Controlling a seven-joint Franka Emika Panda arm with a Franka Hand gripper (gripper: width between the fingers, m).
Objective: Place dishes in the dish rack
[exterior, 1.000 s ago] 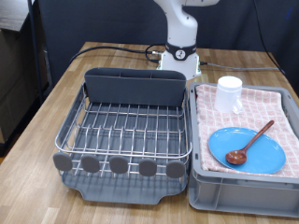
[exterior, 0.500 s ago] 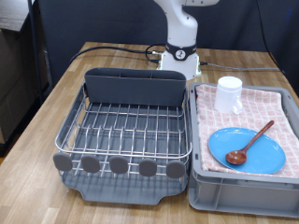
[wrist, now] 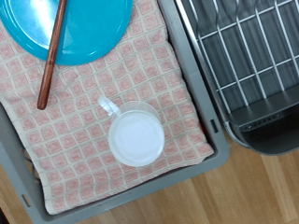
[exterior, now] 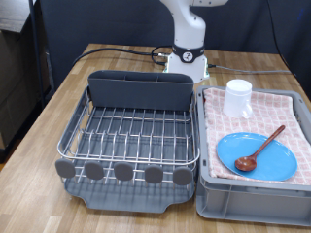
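The bright-blue plate (exterior: 257, 155) lies on the pink checked cloth in the grey crate (exterior: 208, 199), at the exterior view's right. The reddish-brown wooden spoon (exterior: 260, 149) rests across the plate. The small white mug (exterior: 238, 98) stands upside down on the cloth behind them. The dish rack (exterior: 131, 131), silver wire on a dark grey tray with a tall grey caddy (exterior: 141, 90), holds no dishes. The gripper does not show in either view. The wrist view looks down on the mug (wrist: 136, 137), the plate (wrist: 77, 26), the spoon (wrist: 51, 56) and a corner of the rack (wrist: 245, 51).
The rack and the crate stand side by side on a wooden table (exterior: 58, 107). The robot's white base (exterior: 188, 58) stands behind them, with a black cable (exterior: 117, 52) running along the table's back.
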